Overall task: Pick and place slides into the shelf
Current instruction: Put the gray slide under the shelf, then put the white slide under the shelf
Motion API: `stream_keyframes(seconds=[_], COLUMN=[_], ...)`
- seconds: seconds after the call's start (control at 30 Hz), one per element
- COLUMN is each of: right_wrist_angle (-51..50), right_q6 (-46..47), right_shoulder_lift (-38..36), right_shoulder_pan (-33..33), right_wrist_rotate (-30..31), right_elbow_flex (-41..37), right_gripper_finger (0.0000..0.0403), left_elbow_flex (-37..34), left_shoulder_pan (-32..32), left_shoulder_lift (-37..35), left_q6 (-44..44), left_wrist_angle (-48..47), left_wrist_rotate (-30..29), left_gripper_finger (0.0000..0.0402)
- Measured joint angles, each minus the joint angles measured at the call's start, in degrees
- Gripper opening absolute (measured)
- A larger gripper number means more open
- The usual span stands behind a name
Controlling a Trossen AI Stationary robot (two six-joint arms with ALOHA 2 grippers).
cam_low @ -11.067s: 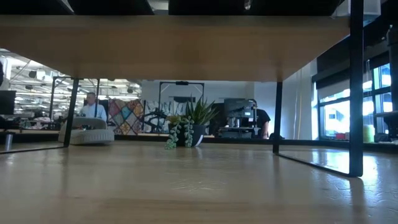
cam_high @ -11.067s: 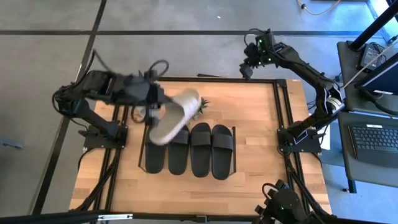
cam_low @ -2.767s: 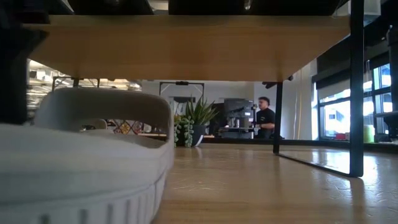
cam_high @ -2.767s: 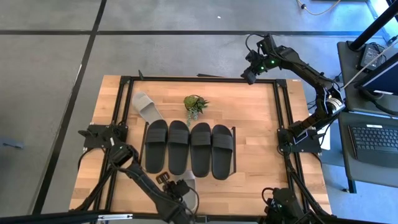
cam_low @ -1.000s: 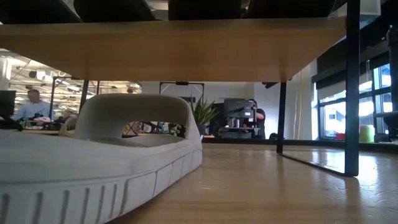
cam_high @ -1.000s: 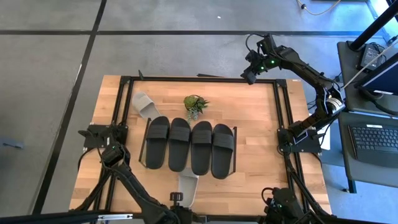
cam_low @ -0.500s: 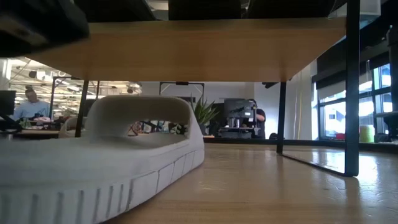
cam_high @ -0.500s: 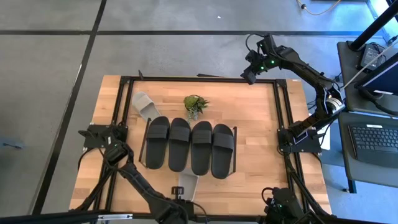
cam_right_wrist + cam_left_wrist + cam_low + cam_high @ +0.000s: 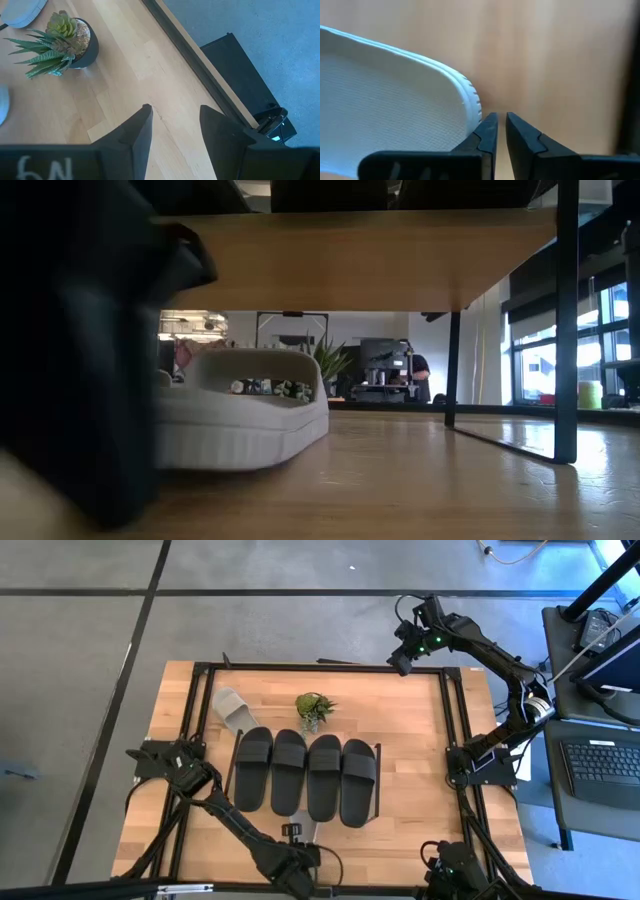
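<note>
Table [image 9: 420, 790]: light wood top inside black rails, seen whole from above. Shelf [image 9: 378, 765] near table centre, thin black side frames at its 9 and 3 o'clock ends; four black slides [image 9: 306, 775] lie on it side by side, touching, toes toward 12 o'clock. Left arm runs from its base at the table's 9 o'clock edge down to the 6 o'clock edge; left gripper [image 9: 291, 831] sits there, just at the grey-white slide [image 9: 304, 831] lying on the table at 6 o'clock of the shelf, below the gap between the second and third black slides. Left wrist view: gripper [image 9: 500, 131] fingers nearly pressed together, a thin slit between them, nothing pinched; the pale slide's ribbed edge [image 9: 395, 100] lies just beside them. Low view: same slide [image 9: 245, 415] flat on the table under the shelf board, dark arm bulk at its side. Right arm reaches from 3 o'clock to the table's 1 o'clock corner; right gripper [image 9: 398, 655] hangs above the rail there, fingers spread and empty in its wrist view [image 9: 172, 127]. Second grey-white slide [image 9: 232, 708] rests at 11 o'clock, angled, off the shelf. Small potted plant [image 9: 313, 709] at 12 o'clock of the shelf.
</note>
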Motion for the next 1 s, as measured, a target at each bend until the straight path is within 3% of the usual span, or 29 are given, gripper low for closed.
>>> stream_keyframes(seconds=[0.23, 0.47, 0.77, 1.0], right_wrist_angle=[0.7, 0.7, 0.7, 0.7], right_q6=[-0.1, -1.4, -1.6, -1.7], right_shoulder_lift=[0.0, 0.0, 0.0, 0.0], right_shoulder_pan=[0.0, 0.0, 0.0, 0.0], right_wrist_rotate=[0.0, 0.0, 0.0, 0.0], right_elbow_flex=[0.0, 0.0, 0.0, 0.0], right_gripper_finger=[0.0165, 0.0165, 0.0165, 0.0165], left_elbow_flex=[-0.2, -0.3, -0.3, 0.1], left_shoulder_pan=[1.6, 2.7, 2.0, -1.3], left_shoulder_lift=[0.3, 0.4, -0.5, -7.3], left_q6=[-2.8, -5.8, -6.1, -9.8], left_wrist_angle=[-6.8, -9.8, -10.5, -10.1], left_wrist_rotate=[-7.8, -9.4, -7.5, -5.3], left_gripper_finger=[0.0030, 0.0030, 0.0030, 0.0030])
